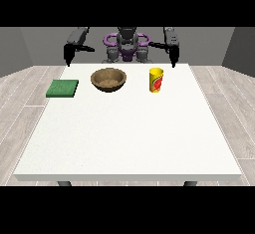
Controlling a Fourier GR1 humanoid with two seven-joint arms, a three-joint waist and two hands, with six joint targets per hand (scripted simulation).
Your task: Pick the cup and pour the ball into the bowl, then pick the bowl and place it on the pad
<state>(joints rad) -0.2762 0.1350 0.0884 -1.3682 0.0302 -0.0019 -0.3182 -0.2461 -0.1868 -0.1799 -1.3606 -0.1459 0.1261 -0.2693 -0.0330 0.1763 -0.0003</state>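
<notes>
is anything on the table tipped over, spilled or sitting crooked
Nothing stands out. The yellow cup with a red mark stands upright, the brown wooden bowl sits level beside it, and the flat green square pad lies flat on the white table.

A bare test room; grey walls (20, 49), plank floor (22, 93) (pale wood), one white table (129, 138).

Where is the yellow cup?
The yellow cup stands upright on the white table, toward the view's right at the robot's end, beside the brown bowl.

Both arms hang at the robot's sides, each hand (68, 58) (174, 60) pointing downward.
</notes>
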